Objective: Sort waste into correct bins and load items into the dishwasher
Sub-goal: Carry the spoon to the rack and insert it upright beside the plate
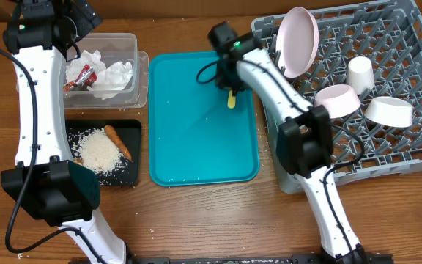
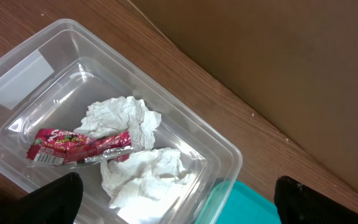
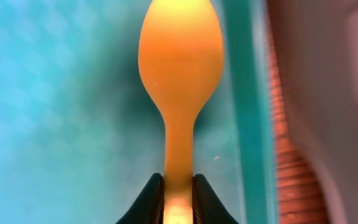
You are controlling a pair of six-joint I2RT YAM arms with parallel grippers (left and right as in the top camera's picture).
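My right gripper (image 1: 230, 89) is shut on the yellow spoon (image 3: 179, 81) by its handle, over the right part of the teal tray (image 1: 196, 147). The spoon also shows in the overhead view (image 1: 231, 100). My left gripper (image 2: 176, 208) is open and empty above the clear tub (image 1: 127, 44), which holds the red-and-white wrapper (image 2: 79, 146) and crumpled white napkins (image 2: 145, 177). The black tray (image 1: 130, 172) holds white rice (image 1: 97, 152) and the carrot stick (image 1: 117, 141). The grey dish rack (image 1: 409, 95) holds the pink plate (image 1: 299, 40), two bowls (image 1: 338, 100) (image 1: 389, 111) and the cup (image 1: 360, 73).
The dish rack fills the right side of the table. The teal tray's right rim (image 3: 247, 93) runs close beside the spoon. Brown cardboard (image 2: 278, 56) stands behind the tub. A few rice grains lie on the wood near the black tray.
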